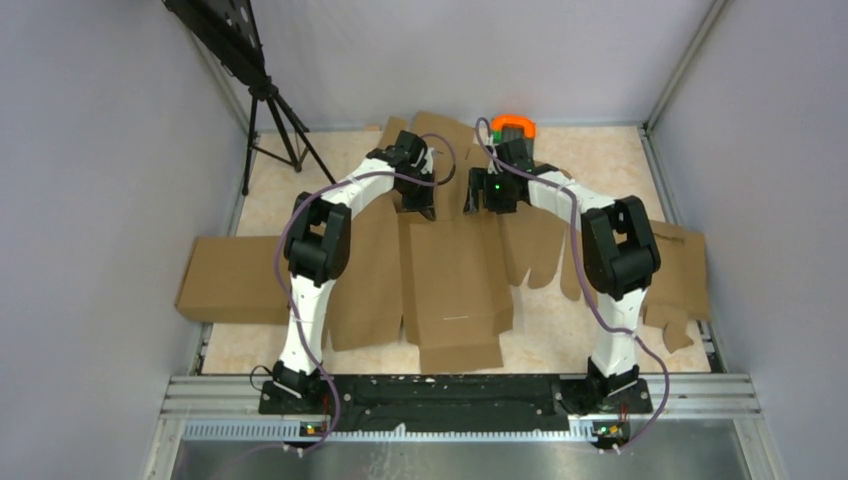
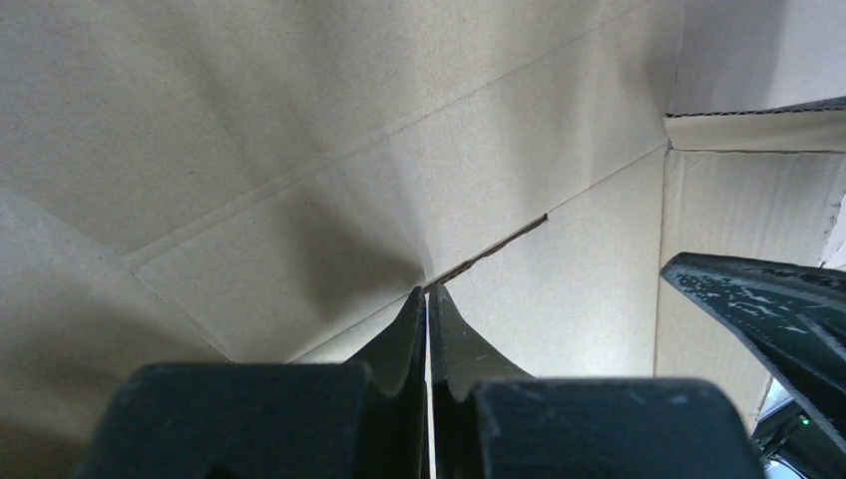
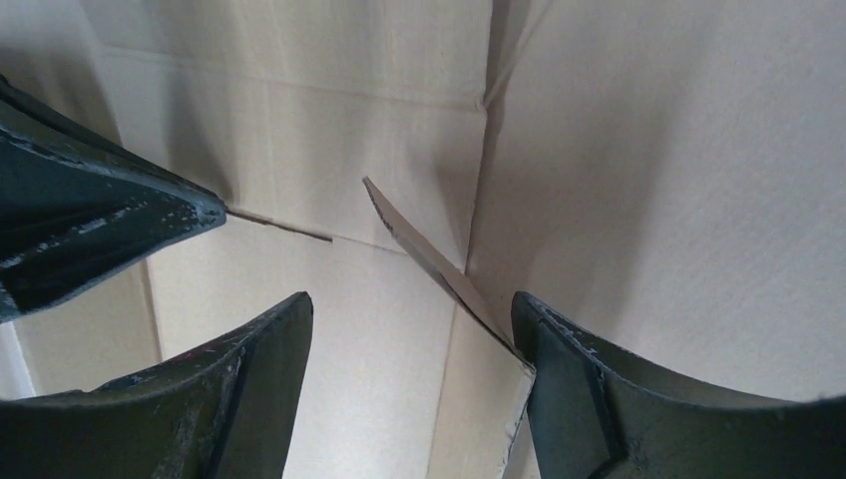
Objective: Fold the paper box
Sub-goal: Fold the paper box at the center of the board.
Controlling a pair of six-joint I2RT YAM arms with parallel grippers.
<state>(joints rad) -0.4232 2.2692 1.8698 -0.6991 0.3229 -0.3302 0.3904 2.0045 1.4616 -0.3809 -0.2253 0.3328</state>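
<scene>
Starting to fold the paper box (image 1: 455,290) with left gripper (image 2: 427,294) shut tight and right gripper (image 3: 409,304) wide around a flap (image 3: 429,254); next, pinch and lift.

Top camera looks down from behind — both wrist cameras hug the paper box (image 2: 299,150).

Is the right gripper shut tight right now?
No, the right gripper stands open, its fingers apart over the paper box.
</scene>
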